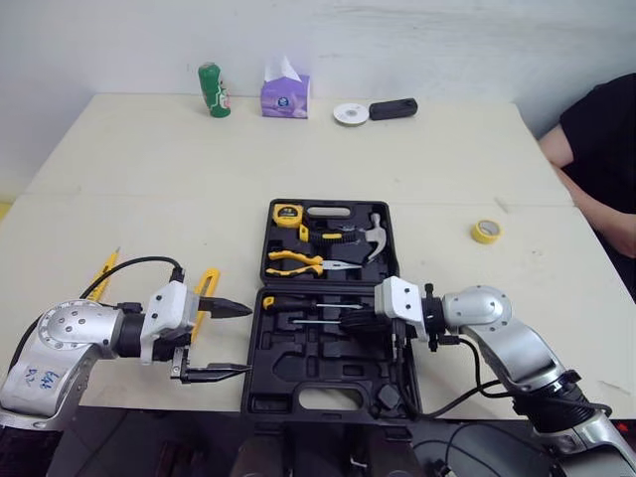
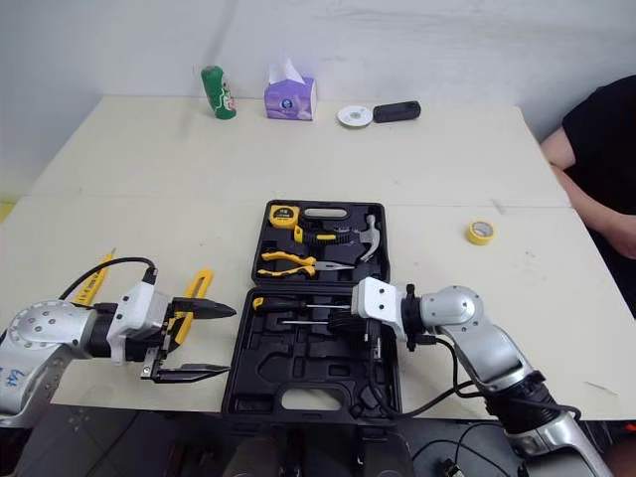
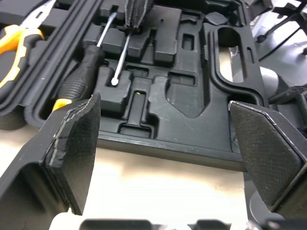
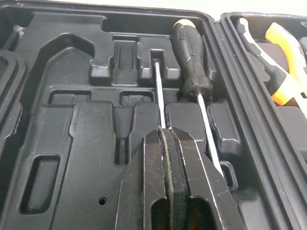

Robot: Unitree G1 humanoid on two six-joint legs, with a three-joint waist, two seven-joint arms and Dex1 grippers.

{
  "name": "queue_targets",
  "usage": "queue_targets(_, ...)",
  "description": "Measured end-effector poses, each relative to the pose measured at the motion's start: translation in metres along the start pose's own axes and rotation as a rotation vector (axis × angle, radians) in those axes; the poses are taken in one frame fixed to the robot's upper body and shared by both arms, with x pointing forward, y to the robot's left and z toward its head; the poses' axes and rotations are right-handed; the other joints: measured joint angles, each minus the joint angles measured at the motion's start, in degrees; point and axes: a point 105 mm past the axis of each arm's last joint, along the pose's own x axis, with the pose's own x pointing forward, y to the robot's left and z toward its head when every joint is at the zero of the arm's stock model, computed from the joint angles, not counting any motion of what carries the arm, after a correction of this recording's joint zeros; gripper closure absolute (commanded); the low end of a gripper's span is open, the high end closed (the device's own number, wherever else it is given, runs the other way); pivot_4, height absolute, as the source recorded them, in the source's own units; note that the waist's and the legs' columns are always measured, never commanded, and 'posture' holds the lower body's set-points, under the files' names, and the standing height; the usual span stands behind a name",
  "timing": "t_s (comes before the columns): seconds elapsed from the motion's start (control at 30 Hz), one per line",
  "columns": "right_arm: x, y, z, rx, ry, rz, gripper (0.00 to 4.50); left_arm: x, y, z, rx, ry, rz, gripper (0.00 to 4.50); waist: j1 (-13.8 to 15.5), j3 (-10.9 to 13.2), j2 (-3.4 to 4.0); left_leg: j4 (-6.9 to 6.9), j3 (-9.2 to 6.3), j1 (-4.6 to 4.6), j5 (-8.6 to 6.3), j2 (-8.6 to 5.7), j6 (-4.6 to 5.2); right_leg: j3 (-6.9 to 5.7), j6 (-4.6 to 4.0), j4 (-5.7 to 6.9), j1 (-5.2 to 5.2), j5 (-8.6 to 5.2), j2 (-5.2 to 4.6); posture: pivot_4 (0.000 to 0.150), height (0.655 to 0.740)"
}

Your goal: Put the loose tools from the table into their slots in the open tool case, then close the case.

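The black tool case (image 1: pixel 328 393) lies open at the table's near edge, its lid half farther away. A black-handled screwdriver (image 4: pixel 192 52) rests in a slot of the near half. My right gripper (image 1: pixel 350 320) is low over that half, shut and empty against a thin screwdriver whose shaft (image 4: pixel 158 91) runs out from its tips into the neighbouring slot. My left gripper (image 1: pixel 246 340) hangs open just left of the case, nothing between its pads (image 3: pixel 79 139). A yellow-handled tool (image 1: pixel 207 288) lies on the table beside it, and a thin yellow tool (image 1: pixel 104 273) lies farther left.
The lid half holds a tape measure (image 1: pixel 288 215), yellow pliers (image 1: pixel 296 261) and a hammer (image 1: pixel 376 238). A yellow tape roll (image 1: pixel 486 231) lies to the right. A green can (image 1: pixel 214 90), a tissue box (image 1: pixel 285 95) and small items stand at the back. A person's arm (image 1: pixel 586 179) rests at the right edge.
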Motion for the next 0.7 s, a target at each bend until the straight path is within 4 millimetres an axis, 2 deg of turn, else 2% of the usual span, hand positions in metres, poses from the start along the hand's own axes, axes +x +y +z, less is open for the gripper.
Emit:
queue_targets(0.23,0.003,-0.003,0.003,0.060,-0.071,-0.005,4.42,-0.003,0.006,0.009,-0.009,-0.062,0.064,0.00,-0.7,0.0,0.05,-0.02,-0.02,-0.06,0.15,0.05,0.12,-0.04,-0.09,0.03,-0.04,0.00,0.05,0.150,0.7400)
queue_targets(0.43,-0.014,-0.001,0.000,0.036,-0.152,-0.036,4.42,-0.001,0.007,0.013,-0.015,-0.110,0.099,0.00,0.0,0.1,0.16,-0.03,-0.02,-0.23,0.12,0.00,0.18,-0.08,-0.06,-0.07,-0.11,0.02,0.04,0.150,0.7400)
queue_targets(0.53,-0.044,-0.006,0.004,0.081,-0.192,-0.072,3.54,-0.011,0.011,0.012,-0.028,-0.129,0.186,0.00,0.4,0.3,0.32,-0.02,-0.04,-0.25,0.08,0.00,0.25,-0.08,-0.04,-0.13,-0.10,0.03,0.03,0.150,0.7400)
queue_targets(0.57,-0.059,-0.012,0.009,0.102,-0.214,-0.114,2.87,-0.017,0.014,0.009,-0.037,-0.130,0.227,0.00,0.5,0.3,0.34,-0.03,-0.06,-0.25,0.08,0.00,0.25,-0.09,-0.04,-0.14,-0.10,0.03,0.03,0.150,0.7400)
queue_targets(0.6,-0.067,-0.014,0.011,0.106,-0.222,-0.136,2.64,-0.021,0.016,0.008,-0.044,-0.130,0.247,0.00,0.5,0.3,0.34,-0.03,-0.06,-0.25,0.08,0.00,0.25,-0.10,-0.04,-0.14,-0.10,0.03,0.03,0.150,0.7400)
queue_targets(0.63,-0.092,-0.022,0.017,0.107,-0.238,-0.222,2.11,-0.034,0.022,0.000,-0.066,-0.119,0.325,0.00,0.6,0.3,0.35,-0.06,-0.09,-0.25,0.08,0.02,0.25,-0.14,-0.04,-0.16,-0.10,0.02,0.05,0.150,0.7400)
queue_targets(0.7,-0.115,-0.024,0.014,0.115,-0.226,-0.304,1.21,-0.050,0.027,-0.010,-0.082,-0.093,0.393,0.00,0.6,0.3,0.35,-0.08,-0.09,-0.25,0.06,0.03,0.24,-0.15,-0.06,-0.18,-0.11,0.02,0.06,0.150,0.7400)
